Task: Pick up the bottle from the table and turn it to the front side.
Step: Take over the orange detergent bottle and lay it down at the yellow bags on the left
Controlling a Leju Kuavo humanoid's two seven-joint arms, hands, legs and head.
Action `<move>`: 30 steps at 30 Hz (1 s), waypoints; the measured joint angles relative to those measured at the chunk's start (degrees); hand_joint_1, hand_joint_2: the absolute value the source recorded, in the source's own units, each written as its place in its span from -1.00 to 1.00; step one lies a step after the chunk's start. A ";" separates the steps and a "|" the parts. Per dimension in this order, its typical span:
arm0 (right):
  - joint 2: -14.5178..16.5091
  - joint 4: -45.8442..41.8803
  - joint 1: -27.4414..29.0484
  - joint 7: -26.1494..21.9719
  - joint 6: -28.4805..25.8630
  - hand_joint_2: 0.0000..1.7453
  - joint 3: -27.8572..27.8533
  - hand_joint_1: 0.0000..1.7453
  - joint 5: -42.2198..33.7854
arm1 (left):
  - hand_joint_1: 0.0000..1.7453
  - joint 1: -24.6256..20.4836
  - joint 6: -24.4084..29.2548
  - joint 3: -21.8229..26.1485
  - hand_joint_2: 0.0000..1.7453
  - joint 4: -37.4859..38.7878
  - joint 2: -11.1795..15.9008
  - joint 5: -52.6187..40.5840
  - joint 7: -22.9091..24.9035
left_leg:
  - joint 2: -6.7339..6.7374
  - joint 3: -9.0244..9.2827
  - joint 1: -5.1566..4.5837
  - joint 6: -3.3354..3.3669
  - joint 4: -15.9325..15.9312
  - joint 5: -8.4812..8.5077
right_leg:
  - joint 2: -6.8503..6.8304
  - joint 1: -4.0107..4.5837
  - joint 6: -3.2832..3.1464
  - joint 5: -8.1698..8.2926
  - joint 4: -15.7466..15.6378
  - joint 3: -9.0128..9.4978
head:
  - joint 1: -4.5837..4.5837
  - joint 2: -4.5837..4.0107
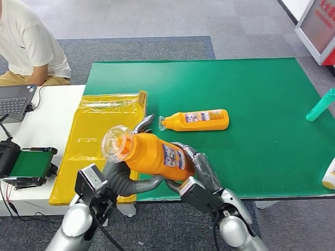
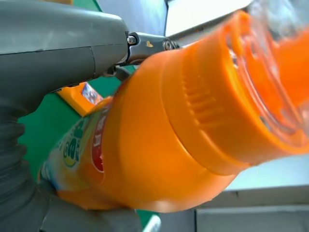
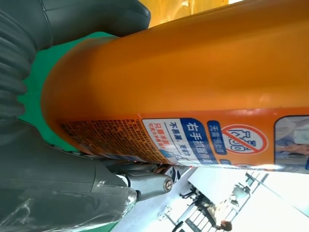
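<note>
An orange bottle [image 1: 154, 154] with a clear cap is held off the table above its front edge, lying on its side with the cap toward my left. My left hand [image 1: 122, 180] grips it from below near the neck, with a finger reaching up behind it. My right hand [image 1: 199, 167] grips the base end. In the left wrist view the orange bottle [image 2: 164, 135] has its neck and cap close to the camera, beside the left hand [image 2: 54, 53]. In the right wrist view the bottle's printed back label [image 3: 189, 137] shows, with the right hand [image 3: 54, 183] around the bottle.
A second orange bottle [image 1: 195, 120] lies on the green mat [image 1: 256, 104]. A flat piece of cardboard covered in yellow tape lies to the left. A teal bottle [image 1: 321, 104] and a white bottle [image 1: 330, 175] sit at the right edge. A person [image 1: 28, 42], laptop [image 1: 15, 99] and small conveyor [image 1: 28, 164] are at left.
</note>
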 joint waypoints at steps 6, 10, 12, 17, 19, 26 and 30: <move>-0.03 0.01 -0.29 -1.90 -1.34 1.00 0.23 1.00 -2.11 | 1.00 -0.55 -2.03 -0.38 1.00 0.19 -0.01 5.02 -0.17 | 0.00 0.00 0.00 0.00 0.00 0.00 | -0.01 0.00 0.00 0.00 0.00 -0.02 | -0.02 0.00; -0.21 -0.26 1.52 -14.75 -3.76 1.00 -0.84 1.00 -8.38 | 1.00 -2.52 -2.11 -2.19 1.00 0.21 -0.53 8.75 -0.63 | -0.01 -0.08 -0.01 0.04 0.00 0.01 | -0.08 -0.01 0.00 0.01 0.00 0.01 | 0.01 0.00; -0.43 -1.30 1.82 -14.22 -3.92 1.00 -1.03 1.00 -7.53 | 1.00 -2.81 -1.64 -2.75 1.00 0.27 -0.64 9.62 -1.02 | 0.07 -0.05 -0.01 0.03 0.00 -0.03 | 0.01 -0.01 -0.02 0.03 0.00 -0.01 | -0.01 0.00; -0.56 -3.22 2.26 -6.63 -3.74 1.00 -0.57 -1.00 -7.49 | 1.00 -2.54 -0.37 -2.75 1.00 0.91 -0.37 10.67 -2.14 | 0.14 -0.09 0.01 0.05 0.00 0.00 | 0.00 0.02 -0.03 0.02 0.00 -0.06 | -0.01 -0.01; -0.58 -3.72 2.28 -5.31 -3.69 1.00 -0.64 -1.00 -8.20 | 1.00 -2.21 0.37 -2.61 1.00 1.03 -0.32 10.97 -2.57 | 0.14 -0.08 0.01 0.03 0.00 0.00 | 0.03 0.02 -0.04 0.03 0.00 -0.06 | -0.01 -0.01; -0.62 -4.79 2.35 -4.03 -4.12 1.00 -1.26 -1.00 -8.56 | 1.00 -0.34 4.36 -1.38 1.00 1.00 -0.28 11.95 -4.04 | 0.14 -0.08 0.01 0.04 0.00 -0.01 | 0.03 0.01 -0.03 0.03 0.00 -0.07 | -0.01 0.00; -0.64 -5.65 2.62 -3.81 -5.05 1.00 -2.17 -1.00 -8.29 | 1.00 0.81 7.06 0.70 1.00 0.69 -0.26 10.51 -4.75 | 0.14 -0.08 0.01 0.04 0.00 0.00 | 0.04 0.01 -0.04 0.03 0.00 -0.08 | -0.01 -0.01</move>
